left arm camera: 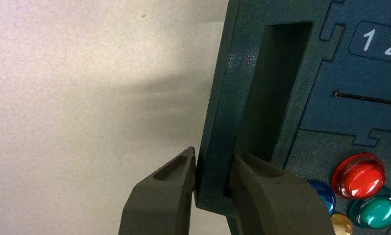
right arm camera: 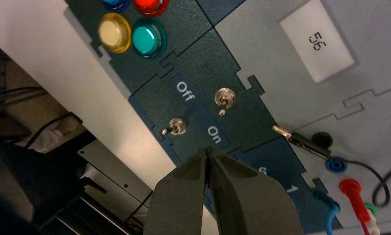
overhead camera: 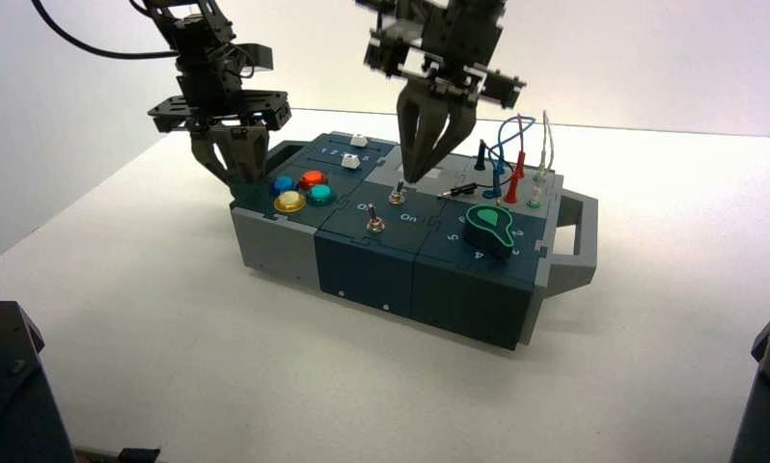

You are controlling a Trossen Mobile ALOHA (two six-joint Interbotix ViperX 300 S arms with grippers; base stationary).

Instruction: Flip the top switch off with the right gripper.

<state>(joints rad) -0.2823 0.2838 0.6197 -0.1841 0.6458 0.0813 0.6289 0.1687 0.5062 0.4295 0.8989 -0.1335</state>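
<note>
The top switch [right arm camera: 224,99] [overhead camera: 397,196] is a small silver toggle on the dark blue Off/On panel, beside the grey label plate [right arm camera: 316,46]. Its lever leans toward the "On" lettering. My right gripper [right arm camera: 207,152] [overhead camera: 416,179] hovers over that panel, shut, with nothing between its fingers. Its tips are close to the "On" lettering and clear of the lever. A second, identical toggle [right arm camera: 176,127] stands nearer the box's front edge. My left gripper [left arm camera: 212,164] [overhead camera: 230,162] is shut on the handle [left arm camera: 218,122] at the box's left end.
Red, teal, yellow and blue buttons [overhead camera: 301,189] sit left of the switches. A green knob [overhead camera: 488,227] lies to their right. Behind it, red and blue wires [overhead camera: 511,159] loop up from plugs. A grey handle [overhead camera: 579,241] juts from the box's right end.
</note>
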